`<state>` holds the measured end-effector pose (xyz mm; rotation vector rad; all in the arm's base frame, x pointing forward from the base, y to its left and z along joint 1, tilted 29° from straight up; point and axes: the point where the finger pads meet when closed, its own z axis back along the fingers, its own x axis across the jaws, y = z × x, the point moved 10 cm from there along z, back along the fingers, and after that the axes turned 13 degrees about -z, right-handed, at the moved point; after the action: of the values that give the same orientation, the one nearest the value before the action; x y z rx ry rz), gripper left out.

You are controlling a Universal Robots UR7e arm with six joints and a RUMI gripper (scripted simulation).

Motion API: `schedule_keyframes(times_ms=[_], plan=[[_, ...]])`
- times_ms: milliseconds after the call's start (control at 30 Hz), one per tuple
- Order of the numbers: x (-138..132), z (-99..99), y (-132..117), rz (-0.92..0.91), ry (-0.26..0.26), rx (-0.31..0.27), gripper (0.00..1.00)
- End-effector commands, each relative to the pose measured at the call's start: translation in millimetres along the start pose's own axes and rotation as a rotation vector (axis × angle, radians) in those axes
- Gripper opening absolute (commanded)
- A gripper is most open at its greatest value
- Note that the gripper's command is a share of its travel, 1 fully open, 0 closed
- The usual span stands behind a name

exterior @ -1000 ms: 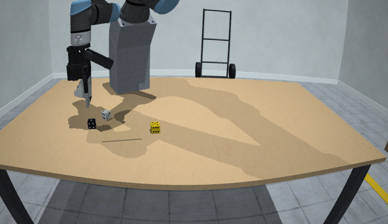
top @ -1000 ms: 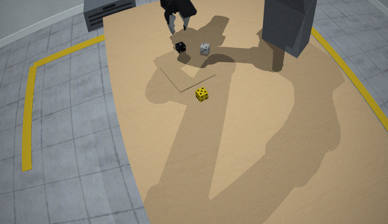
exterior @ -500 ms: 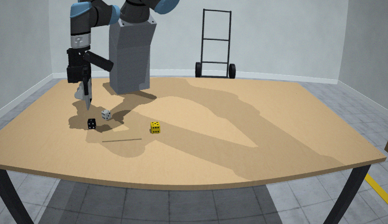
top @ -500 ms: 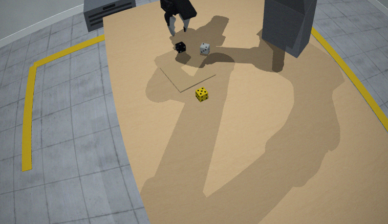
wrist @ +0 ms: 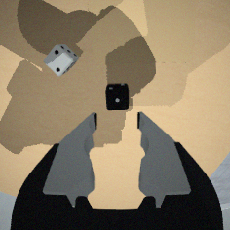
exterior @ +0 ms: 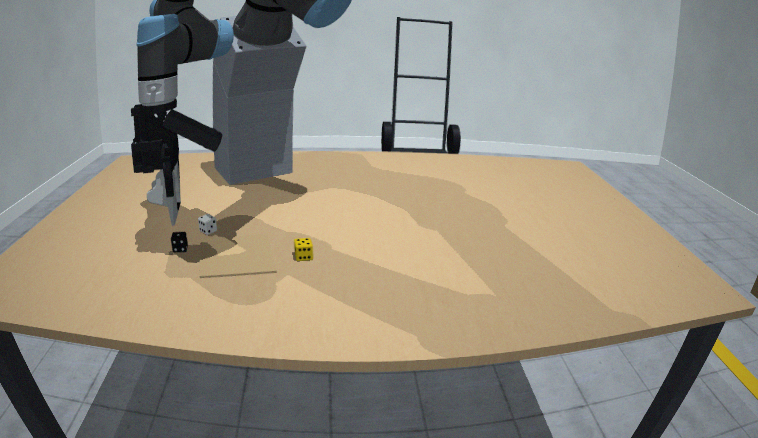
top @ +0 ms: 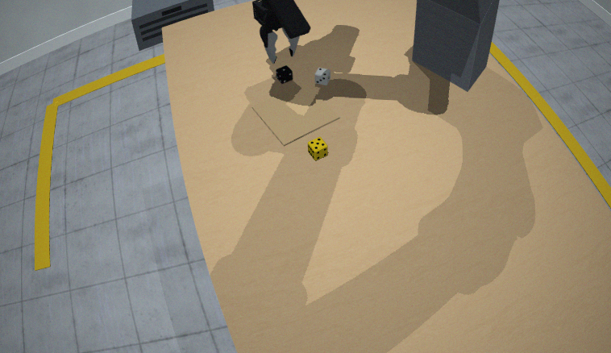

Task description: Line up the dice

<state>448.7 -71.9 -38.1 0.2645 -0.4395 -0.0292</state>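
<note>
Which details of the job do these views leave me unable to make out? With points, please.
- Black die's [top: 284, 74] [exterior: 178, 241] [wrist: 117, 97] top number: too small and dark in every view.
- Mat's [top: 288, 128] full outline: colour blends with the table; top view shows only two edges.
- Arm's base [top: 450, 38] [exterior: 254, 126]: cut off by the top view's upper edge.
- Yellow die: outside the wrist view.

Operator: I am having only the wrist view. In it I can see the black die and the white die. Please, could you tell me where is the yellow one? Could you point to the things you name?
Observer: The yellow die [top: 317, 148] [exterior: 303, 249] sits on the table just outside the mat [top: 287, 130] [exterior: 237, 263], beside one of its edges.
Operator: Thank you. And which number does it show on top, please?
Observer: Five; the top view shows all five dots.
Operator: Which of my two visible dice is nearer to the robot's base?
Observer: The white die [top: 322, 76] [exterior: 207, 224] [wrist: 60, 60]. It sits closer to the grey pedestal [top: 446, 38] [exterior: 254, 131] than the black die [top: 284, 74] [exterior: 178, 242] [wrist: 117, 96] does.
</note>
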Motion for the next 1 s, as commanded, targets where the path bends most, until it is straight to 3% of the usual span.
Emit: schedule_keyframes(times_ms=[0,400,967], plan=[[0,-5.3,0,0.000,-0.001,-0.001,0.28],[0,-20.0,0,0.000,-0.001,-0.001,0.28],[0,-24.0,0,0.000,-0.001,-0.001,0.28]])
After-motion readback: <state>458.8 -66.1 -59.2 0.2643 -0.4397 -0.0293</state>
